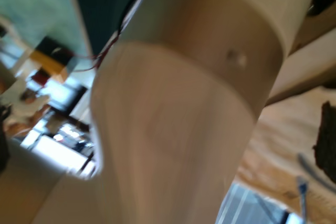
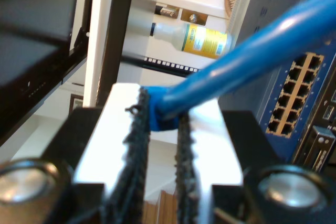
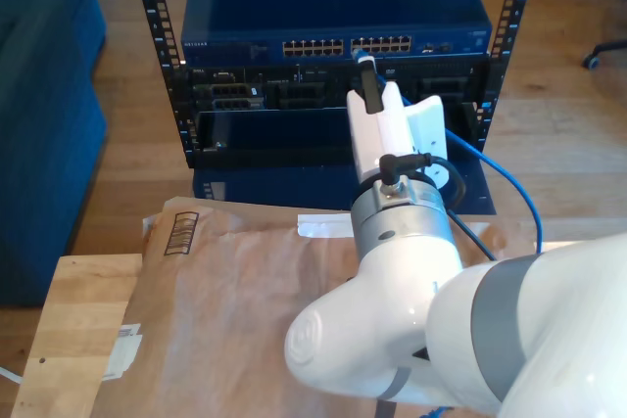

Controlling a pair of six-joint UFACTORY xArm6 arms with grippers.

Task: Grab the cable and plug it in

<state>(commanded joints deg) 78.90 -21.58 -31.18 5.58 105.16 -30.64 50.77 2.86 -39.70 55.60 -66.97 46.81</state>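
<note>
Second wrist view has my second tool clenched on the cable, its frayed black pads pinching the blue plug boot while the glossy round cord runs off toward the switch. In the exterior view the switch sits far in the rack, the tool raised just before its port row, cable trailing to that view's right. I judge the plug could skew in the soft pads and jam against a port's edge. My first tool is released; a blurred white arm crosses its view. Brown paper covers the wooden bench.
</note>
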